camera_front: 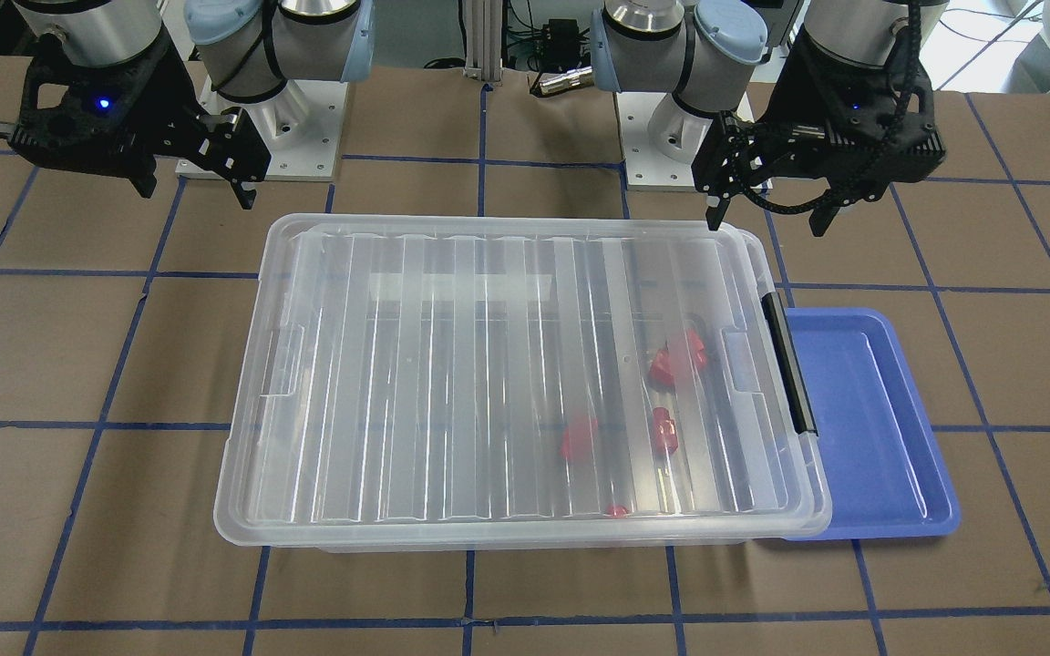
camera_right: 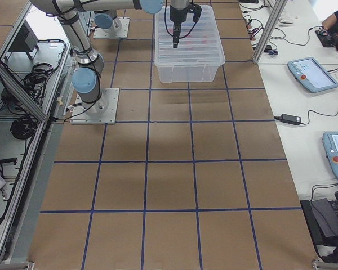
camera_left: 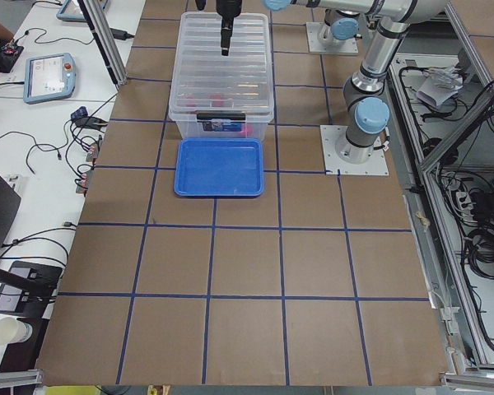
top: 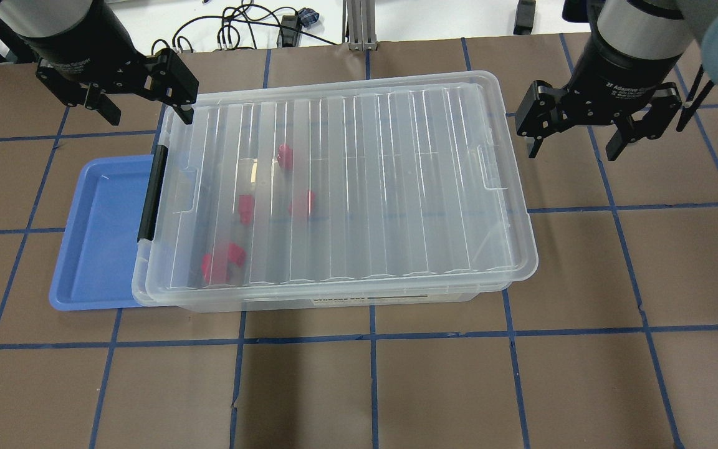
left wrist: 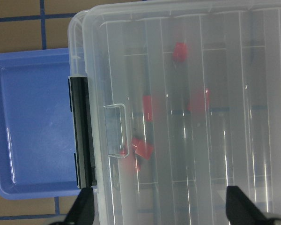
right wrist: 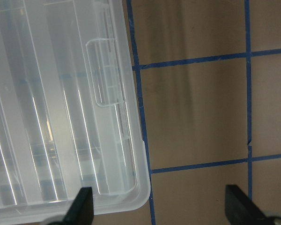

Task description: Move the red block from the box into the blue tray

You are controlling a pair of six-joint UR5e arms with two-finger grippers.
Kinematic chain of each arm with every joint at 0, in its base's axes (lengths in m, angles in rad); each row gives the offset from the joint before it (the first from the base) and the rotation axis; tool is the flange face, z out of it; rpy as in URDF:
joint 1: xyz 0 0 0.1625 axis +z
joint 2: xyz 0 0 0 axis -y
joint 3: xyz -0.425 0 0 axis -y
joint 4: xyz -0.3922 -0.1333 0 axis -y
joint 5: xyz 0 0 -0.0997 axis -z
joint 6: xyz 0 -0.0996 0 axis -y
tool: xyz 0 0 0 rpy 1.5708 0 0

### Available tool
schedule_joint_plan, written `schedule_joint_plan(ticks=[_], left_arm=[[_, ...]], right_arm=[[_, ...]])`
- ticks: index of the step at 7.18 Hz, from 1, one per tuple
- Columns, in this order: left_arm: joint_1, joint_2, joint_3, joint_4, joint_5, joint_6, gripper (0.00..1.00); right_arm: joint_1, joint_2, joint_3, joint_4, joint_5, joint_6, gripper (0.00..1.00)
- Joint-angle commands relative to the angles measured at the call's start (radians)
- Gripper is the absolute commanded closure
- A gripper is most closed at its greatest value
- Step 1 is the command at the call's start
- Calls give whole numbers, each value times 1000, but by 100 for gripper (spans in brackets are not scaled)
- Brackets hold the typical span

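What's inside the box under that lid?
Through the closed clear lid, at least four red blocks show inside the box, toward its latch end beside the blue tray. Ribs and glare blur the exact count.

You're looking at a clear, translucent box (top: 396,187) with a ribbed lid and a black latch (top: 150,193) at the end nearest the left gripper (top: 149,118). Bright red blocks (top: 302,202) show through the lid. The tray (top: 100,237) beside that latch is periwinkle blue. The left gripper and right gripper (top: 572,153) are black. Your table (top: 583,374) is brown, gridded with blue tape lines.
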Motion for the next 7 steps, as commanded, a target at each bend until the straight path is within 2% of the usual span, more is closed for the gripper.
schedule_joint_plan(ticks=[1,6,7], left_arm=[[6,7,0,-10,1,-2,0],[6,10,-1,-7,1,0,0],[6,9,-3,-5,1,0,0]], right_arm=[[0,2,-1,-3,1,2,0],[-14,36,6,-9,12,11,0],[-17,115,2,-12,4,-3,0]])
